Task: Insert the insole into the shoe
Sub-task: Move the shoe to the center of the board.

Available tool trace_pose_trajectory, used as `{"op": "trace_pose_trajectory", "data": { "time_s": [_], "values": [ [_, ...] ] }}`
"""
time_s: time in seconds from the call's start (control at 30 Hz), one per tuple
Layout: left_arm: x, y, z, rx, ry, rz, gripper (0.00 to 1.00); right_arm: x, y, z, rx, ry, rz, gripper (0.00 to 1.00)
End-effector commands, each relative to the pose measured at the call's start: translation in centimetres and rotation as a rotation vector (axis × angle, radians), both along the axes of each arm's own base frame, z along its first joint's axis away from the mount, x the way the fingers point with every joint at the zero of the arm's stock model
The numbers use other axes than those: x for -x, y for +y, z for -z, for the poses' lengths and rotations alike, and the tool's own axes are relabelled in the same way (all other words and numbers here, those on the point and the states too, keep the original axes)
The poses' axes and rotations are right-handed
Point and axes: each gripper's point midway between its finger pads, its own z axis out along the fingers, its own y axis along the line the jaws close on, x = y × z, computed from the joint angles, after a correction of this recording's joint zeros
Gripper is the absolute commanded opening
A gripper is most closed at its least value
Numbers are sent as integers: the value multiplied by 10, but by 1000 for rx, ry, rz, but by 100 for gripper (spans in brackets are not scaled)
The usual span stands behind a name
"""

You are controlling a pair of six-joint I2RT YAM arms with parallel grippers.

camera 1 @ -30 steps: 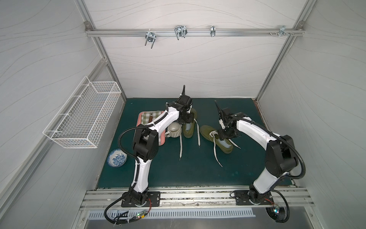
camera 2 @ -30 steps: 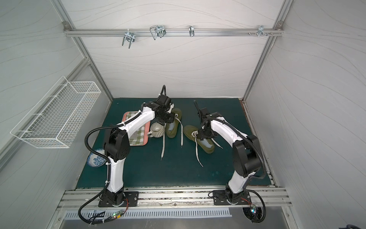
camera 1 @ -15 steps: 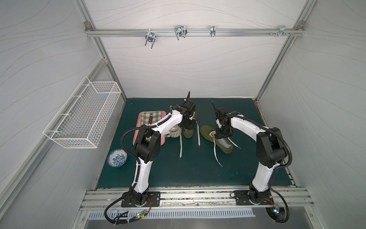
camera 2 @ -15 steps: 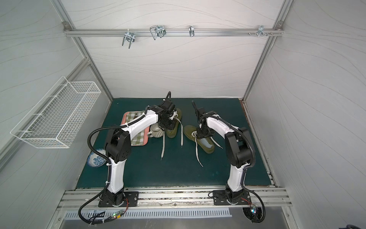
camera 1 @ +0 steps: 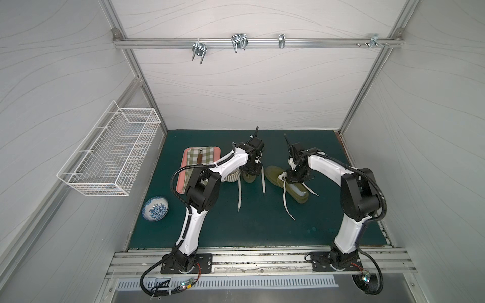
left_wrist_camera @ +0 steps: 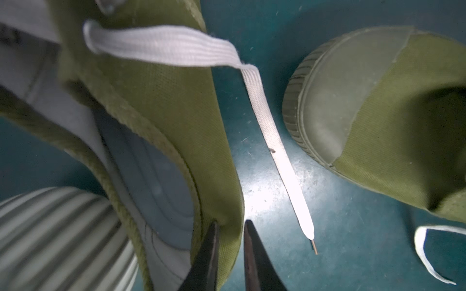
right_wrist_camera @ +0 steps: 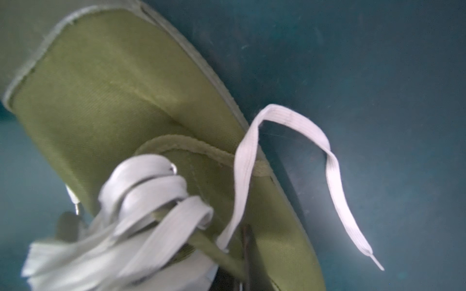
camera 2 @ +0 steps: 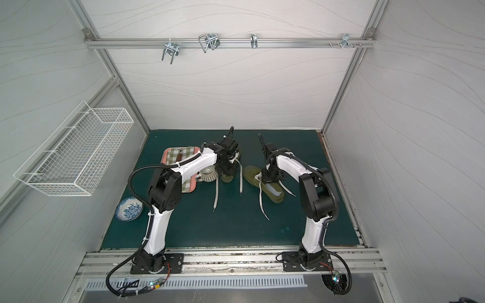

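Note:
Two olive shoes with loose white laces lie on the green mat. The left shoe (camera 1: 249,177) has a grey-blue insole (left_wrist_camera: 156,181) lying inside it. My left gripper (left_wrist_camera: 230,224) is slightly open at this shoe's heel wall, with neither finger inside the shoe. It shows in both top views (camera 1: 251,170) (camera 2: 227,170). The right shoe (camera 1: 278,178) (right_wrist_camera: 126,95) has a pale insole (camera 1: 298,189) showing in its opening. My right gripper (camera 1: 295,179) (right_wrist_camera: 245,254) is shut at this shoe's laced upper, its dark fingers pressed against olive fabric and mostly hidden by laces.
A striped cup (camera 1: 232,177) (left_wrist_camera: 58,239) stands against the left shoe. Left of it lies a pink tray (camera 1: 183,181) with a checked cloth. A blue-patterned bowl (camera 1: 155,209) sits front left. A wire basket (camera 1: 112,154) hangs on the left wall. Lace ends (camera 1: 238,194) trail forward.
Both grippers came down onto the shoes. The left one moved forward to the left shoe's heel. The right one went from open to shut at the right shoe's laces.

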Motion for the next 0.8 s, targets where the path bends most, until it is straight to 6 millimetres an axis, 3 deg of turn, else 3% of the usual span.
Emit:
{"op": "trace_pose_trajectory", "data": {
  "time_s": [0.0, 0.27, 0.37, 0.77],
  "values": [
    [-4, -1, -21, 12, -43, 0, 20, 5, 8, -13, -79, 1, 45, 0],
    [-5, 9, -58, 68, -78, -59, 21, -4, 4, -44, -215, -86, 217, 0],
    [1, 20, -55, 67, -51, -82, 21, -7, 3, -51, -299, -84, 287, 0],
    [25, 41, -69, 118, -77, -142, 23, -23, 19, -27, -489, -33, 477, 0]
  ]
}}
